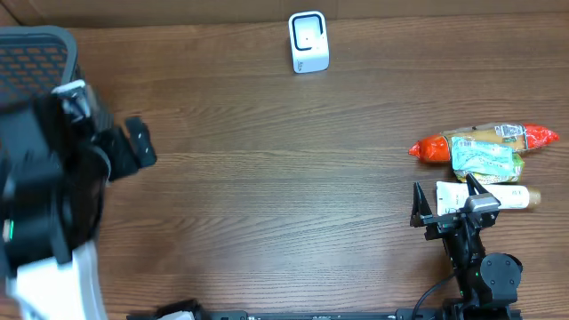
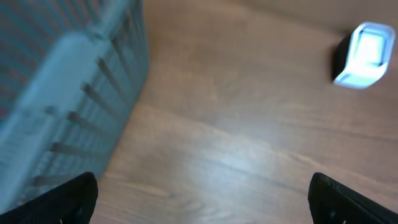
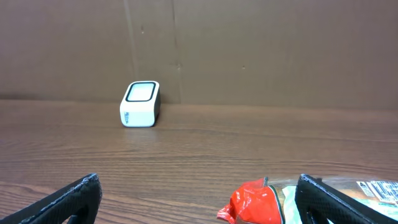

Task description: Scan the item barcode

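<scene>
Left gripper (image 2: 202, 190) and right gripper (image 1: 443, 199) gape empty. Packets (image 1: 484, 153) just beyond the right fingers (image 3: 323, 200) look light, crinkly, slippery; I'd pinch a sealed end

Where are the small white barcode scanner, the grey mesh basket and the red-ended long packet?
small white barcode scanner (image 1: 308, 42): overhead view, its top face.
grey mesh basket (image 1: 40, 33): overhead view, its far rim.
red-ended long packet (image 1: 431, 148): overhead view, its left red end.
</scene>
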### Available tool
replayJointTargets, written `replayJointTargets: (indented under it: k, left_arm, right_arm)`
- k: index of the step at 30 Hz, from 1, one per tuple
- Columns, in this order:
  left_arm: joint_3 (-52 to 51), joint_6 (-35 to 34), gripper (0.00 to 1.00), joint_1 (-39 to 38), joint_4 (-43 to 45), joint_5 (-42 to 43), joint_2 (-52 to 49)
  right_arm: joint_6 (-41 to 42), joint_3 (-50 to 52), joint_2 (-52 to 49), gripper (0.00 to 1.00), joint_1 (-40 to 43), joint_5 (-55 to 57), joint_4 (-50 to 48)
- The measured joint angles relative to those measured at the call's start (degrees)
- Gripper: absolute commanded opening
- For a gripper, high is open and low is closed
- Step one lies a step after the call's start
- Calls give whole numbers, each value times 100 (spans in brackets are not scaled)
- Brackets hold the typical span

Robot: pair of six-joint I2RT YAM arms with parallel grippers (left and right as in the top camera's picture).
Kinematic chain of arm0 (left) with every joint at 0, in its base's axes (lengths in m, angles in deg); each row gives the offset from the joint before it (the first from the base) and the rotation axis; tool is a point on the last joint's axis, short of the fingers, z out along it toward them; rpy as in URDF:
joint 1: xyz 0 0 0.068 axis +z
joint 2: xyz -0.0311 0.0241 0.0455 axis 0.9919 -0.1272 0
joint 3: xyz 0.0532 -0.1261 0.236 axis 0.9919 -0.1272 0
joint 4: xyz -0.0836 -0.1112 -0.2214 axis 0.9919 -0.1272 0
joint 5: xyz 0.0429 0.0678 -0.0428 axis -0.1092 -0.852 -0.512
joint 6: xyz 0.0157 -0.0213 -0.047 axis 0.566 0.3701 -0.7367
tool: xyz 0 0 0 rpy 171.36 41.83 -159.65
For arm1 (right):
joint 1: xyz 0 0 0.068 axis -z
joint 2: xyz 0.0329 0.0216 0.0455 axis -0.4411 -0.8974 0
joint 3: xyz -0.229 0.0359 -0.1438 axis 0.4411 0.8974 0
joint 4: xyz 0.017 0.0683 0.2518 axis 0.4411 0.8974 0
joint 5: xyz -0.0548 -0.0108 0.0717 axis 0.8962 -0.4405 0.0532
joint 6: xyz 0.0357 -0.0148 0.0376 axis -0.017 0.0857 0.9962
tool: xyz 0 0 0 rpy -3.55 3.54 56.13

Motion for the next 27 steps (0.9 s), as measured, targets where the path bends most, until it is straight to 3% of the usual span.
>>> replayJointTargets:
  k: [5,18,27]
  left_arm:
    - [-216,149,100,0,514,0,916]
    - [-3716,463,100,0,3873,590,2356]
    - [-5224,894,100,-17,5689,1198,2922]
  right_arm:
    - [-2,0,0,100,0,2,2]
    - [-4,0,0,100,0,4,2]
    - [-2,0,0,100,0,2,0]
